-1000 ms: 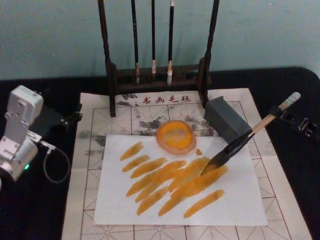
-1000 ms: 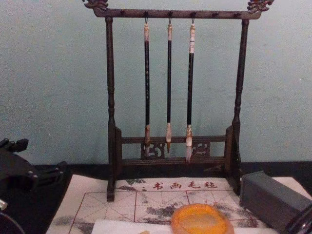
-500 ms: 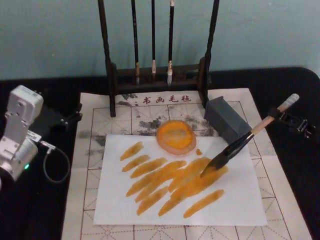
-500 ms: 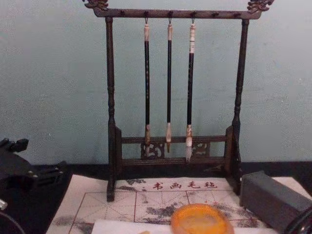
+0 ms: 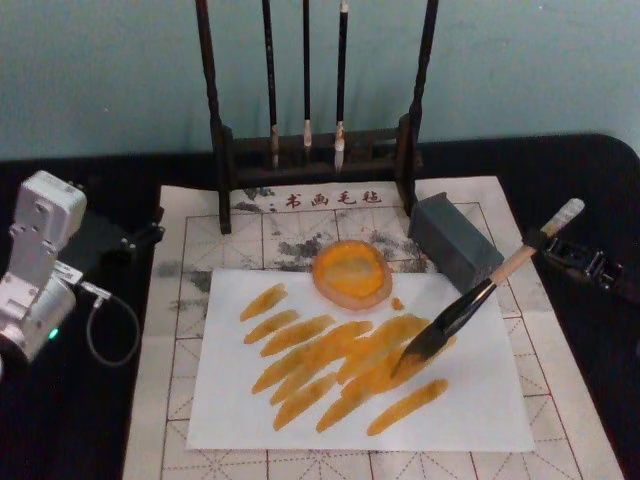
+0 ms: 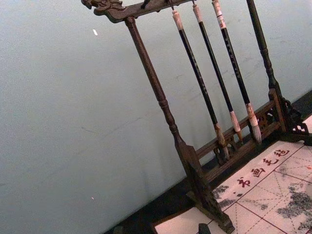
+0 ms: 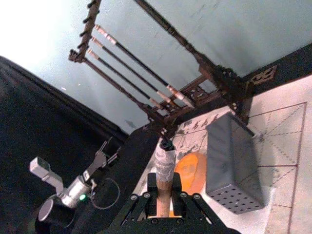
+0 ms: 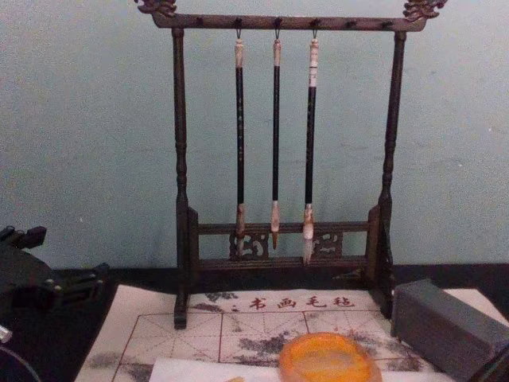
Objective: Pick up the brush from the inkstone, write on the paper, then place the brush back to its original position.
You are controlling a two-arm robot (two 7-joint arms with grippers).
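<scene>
The brush slants over the paper, its dark tip resting on the orange strokes right of the sheet's middle. My right gripper is shut on the light-wood handle near its upper end, beyond the mat's right edge. In the right wrist view the handle stands between the shut fingers. The round orange inkstone sits at the paper's far edge. My left gripper is parked at the far left over the black cloth, open and holding nothing.
A dark wooden rack with three thin hanging brushes stands behind the red-gridded mat. A grey box lies right of the inkstone. A black cable loops near the left arm.
The brush tip has slid along the paper toward the near edge and slightly left. The right gripper has moved nearer with it. The left arm has not moved.
</scene>
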